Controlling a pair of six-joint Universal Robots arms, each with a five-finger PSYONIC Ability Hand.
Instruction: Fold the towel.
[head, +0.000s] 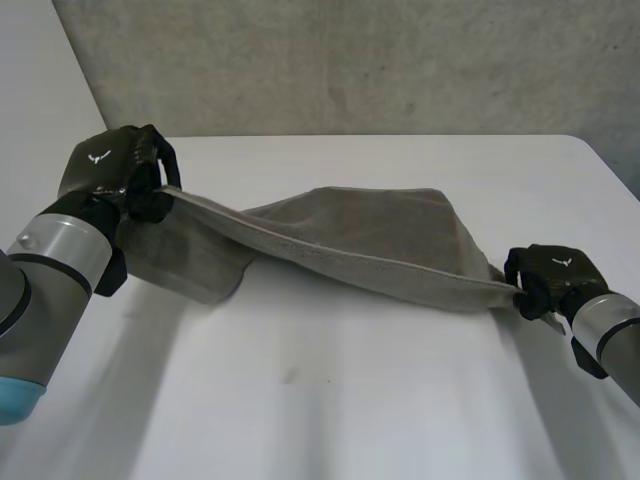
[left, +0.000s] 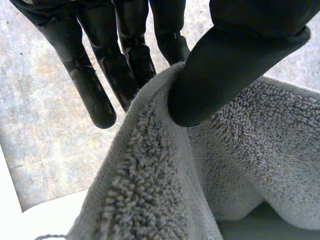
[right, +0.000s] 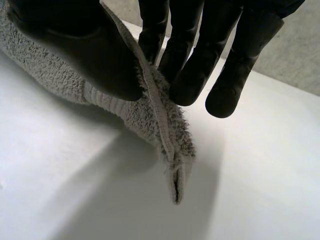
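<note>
Towel (head: 350, 235), grey terry, hangs stretched between the two hands above the white counter (head: 330, 410), with its hemmed near edge taut from end to end. Left hand (head: 115, 165) is raised at the towel's left end. In its wrist view the thumb (left: 225, 75) presses the cloth edge against the fingers (left: 135, 65), so this hand is pinching the towel; one outer finger stands free beside the cloth. Right hand (head: 550, 275) sits lower, close to the counter, at the towel's right end. Its wrist view shows the hemmed corner clamped between thumb (right: 95, 55) and fingers (right: 190, 75), the corner tip poking out below the pinch just above the counter surface. The held edge therefore slopes down from left hand to right hand. Behind it the body of the towel bulges up in a loose mound, and its far side appears to rest on the counter. Under the left hand a flap droops to the surface. Whether the far part lies in one layer or is doubled cannot be told from these views. Judgement on progress: early to middle. Both ends of the near edge are gripped and lifted, which is the set-up for a fold, but no flat, squared fold is visible yet. Left to do, as I read it: carry the held edge over to the far edge, lay it down, release and smooth. Further folds may follow.
</note>
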